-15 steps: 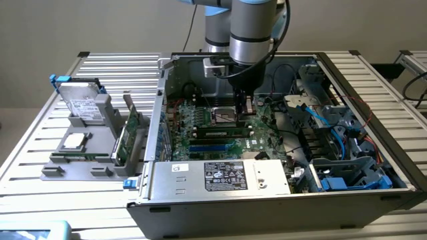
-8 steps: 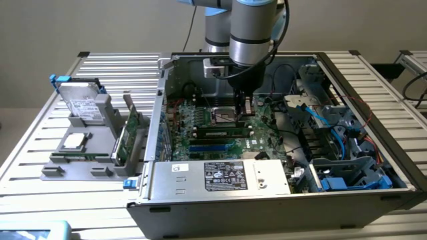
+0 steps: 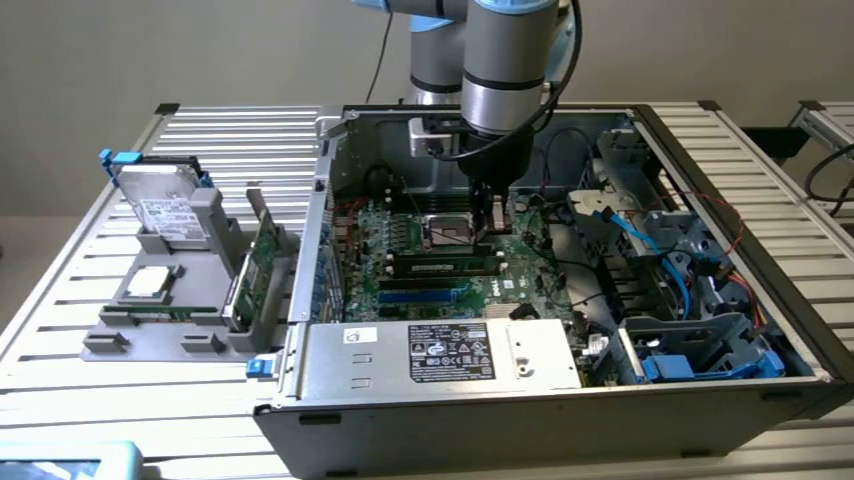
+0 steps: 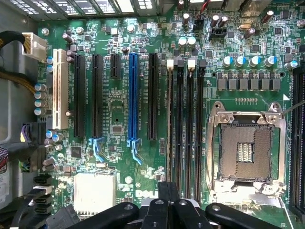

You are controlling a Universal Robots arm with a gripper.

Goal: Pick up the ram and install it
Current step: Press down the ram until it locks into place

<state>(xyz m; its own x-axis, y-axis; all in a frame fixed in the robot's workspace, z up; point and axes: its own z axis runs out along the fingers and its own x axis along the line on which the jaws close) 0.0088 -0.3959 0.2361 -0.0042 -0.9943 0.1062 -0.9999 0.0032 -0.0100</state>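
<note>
PSU (image 3: 447,352) noted nearest, at case front. Behind it, ram (image 3: 447,267) found standing edge-up in black mobo slot. Over ram's end, gripper (image 4: 168,187) held closed; contact not determinable. CPU socket (image 3: 447,232) sited just beyond. Loose cables (image 3: 607,215) bunched at exterior view's right, apart from gripper.

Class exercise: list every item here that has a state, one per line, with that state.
computer case: side open.
ram: slotted into the motherboard.
other memory slots: empty.
processor socket: empty.
gripper: fingers shut, at the ram's end.
circuit card: upright in grey holder.
</note>
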